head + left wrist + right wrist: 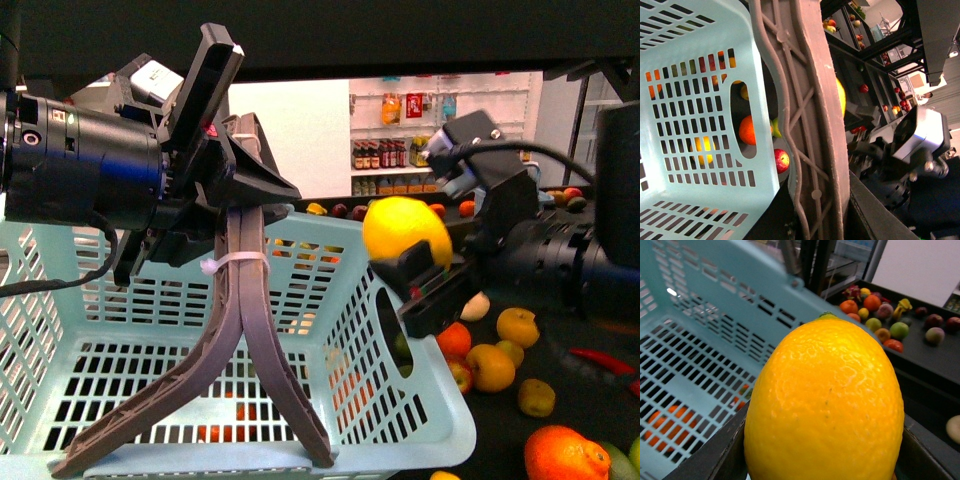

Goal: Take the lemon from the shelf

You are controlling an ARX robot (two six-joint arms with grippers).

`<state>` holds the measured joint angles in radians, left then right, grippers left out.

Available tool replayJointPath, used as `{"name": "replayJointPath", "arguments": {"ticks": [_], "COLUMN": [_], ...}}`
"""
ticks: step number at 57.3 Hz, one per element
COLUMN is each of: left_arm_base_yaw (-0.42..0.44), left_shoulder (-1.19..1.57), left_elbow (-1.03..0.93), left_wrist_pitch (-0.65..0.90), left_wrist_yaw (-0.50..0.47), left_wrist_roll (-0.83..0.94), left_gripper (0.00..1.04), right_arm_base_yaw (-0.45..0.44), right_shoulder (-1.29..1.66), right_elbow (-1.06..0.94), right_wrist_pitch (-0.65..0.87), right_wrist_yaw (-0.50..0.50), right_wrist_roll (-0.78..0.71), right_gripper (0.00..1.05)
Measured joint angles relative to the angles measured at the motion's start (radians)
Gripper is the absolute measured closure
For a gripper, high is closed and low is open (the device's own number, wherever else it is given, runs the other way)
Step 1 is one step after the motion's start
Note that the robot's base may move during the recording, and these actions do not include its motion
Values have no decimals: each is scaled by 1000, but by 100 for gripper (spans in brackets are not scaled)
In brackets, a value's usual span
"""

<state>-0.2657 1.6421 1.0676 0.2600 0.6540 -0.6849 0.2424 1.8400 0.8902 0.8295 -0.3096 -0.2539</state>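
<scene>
The bright yellow lemon (405, 232) hangs in the air just beyond the right rim of a light blue basket (420, 420), with my right gripper (424, 272) shut on it. In the right wrist view the lemon (825, 400) fills the frame between the two dark fingers (715, 460), above the basket's slotted wall (700, 340). My left gripper (235, 200) is shut on the basket's grey-brown handle (245, 300), which crosses the left wrist view (810, 125). The shelf's dark tray (500, 430) lies below and right of the lemon.
Oranges (565, 455), yellow fruits (490, 367) and a red chili (600, 358) lie on the tray. More fruit (872, 302) sits on a farther tray. White store shelves of bottles (385, 155) stand behind. Orange fruit (747, 130) shows through the basket's slots.
</scene>
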Motion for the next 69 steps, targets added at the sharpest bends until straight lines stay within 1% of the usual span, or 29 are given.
{"name": "replayJointPath", "arguments": {"ticks": [12, 15, 23, 25, 29, 33, 36, 41, 50, 52, 58, 69], "left_arm_base_yaw": [0, 0, 0, 0, 0, 0, 0, 0, 1, 1, 0, 0], "left_shoulder": [0, 0, 0, 0, 0, 3, 3, 3, 3, 3, 3, 3], "left_elbow": [0, 0, 0, 0, 0, 0, 0, 0, 0, 0, 0, 0], "left_wrist_pitch": [0, 0, 0, 0, 0, -2, -2, -2, -2, -2, -2, -2], "left_wrist_yaw": [-2, -2, -2, -1, 1, 1, -2, -4, -10, -7, -2, 0], "left_wrist_roll": [0, 1, 0, 0, 0, 4, 0, 1, 5, 4, 4, 4], "left_gripper": [89, 89, 89, 89, 89, 89, 89, 90, 90, 90, 90, 90], "right_arm_base_yaw": [60, 69, 74, 71, 60, 34, -3, -89, -241, -274, -321, -331], "right_shoulder": [48, 61, 65, 65, 65, 65, 65, 69, 158, 201, 322, 478], "right_elbow": [-4, -4, 0, 6, 21, 38, 61, 107, 174, 181, 185, 205], "right_wrist_pitch": [21, 25, 39, 42, 41, 42, 42, 28, 3, -13, -69, -134], "right_wrist_yaw": [50, 61, 79, 87, 90, 90, 99, 108, 99, 81, 40, -7], "right_wrist_roll": [-3, 4, 45, 63, 98, 142, 175, 197, 169, 152, 114, 71], "right_gripper": [38, 29, 9, 6, 8, 7, 7, 7, 7, 7, 7, 7]}}
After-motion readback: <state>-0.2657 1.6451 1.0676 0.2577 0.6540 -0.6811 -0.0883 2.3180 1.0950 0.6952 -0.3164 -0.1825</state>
